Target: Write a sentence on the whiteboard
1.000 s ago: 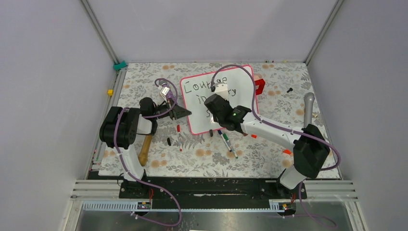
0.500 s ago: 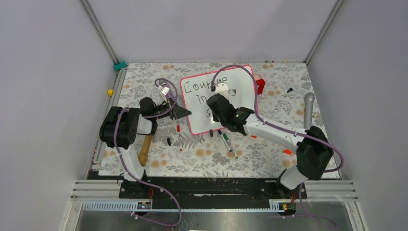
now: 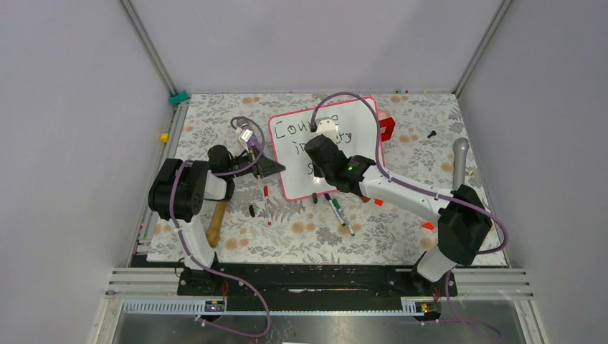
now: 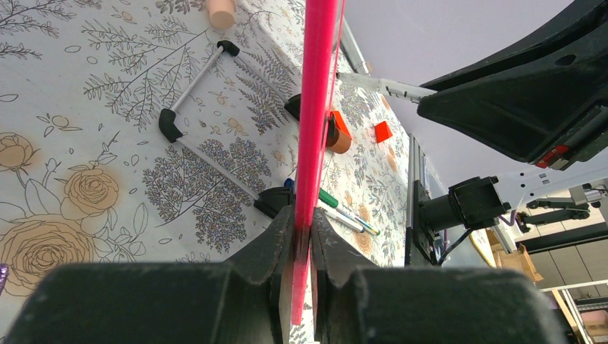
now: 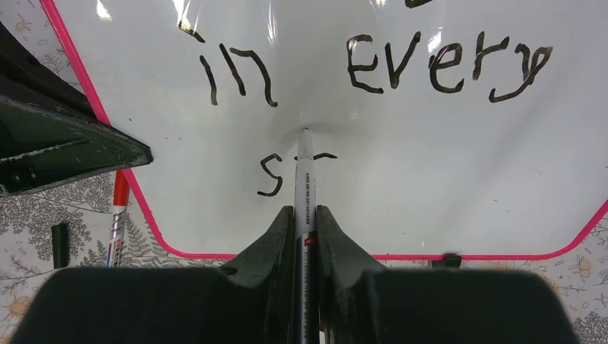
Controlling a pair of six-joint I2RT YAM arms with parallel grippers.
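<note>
Floral-patterned table carries the whiteboard at upper centre. Your left fingers pinch its pink edge to steady it. Your right fingers clamp the marker, tip on the board, adding to the sentence under "in every".

My bench, covered in a floral print, carries the whiteboard toward twelve o'clock, with a small red block just beside it at two o'clock. Loose markers lie at six o'clock by the board's near edge. A wooden-handled tool lies at eight and a grey-handled tool at three.
</note>
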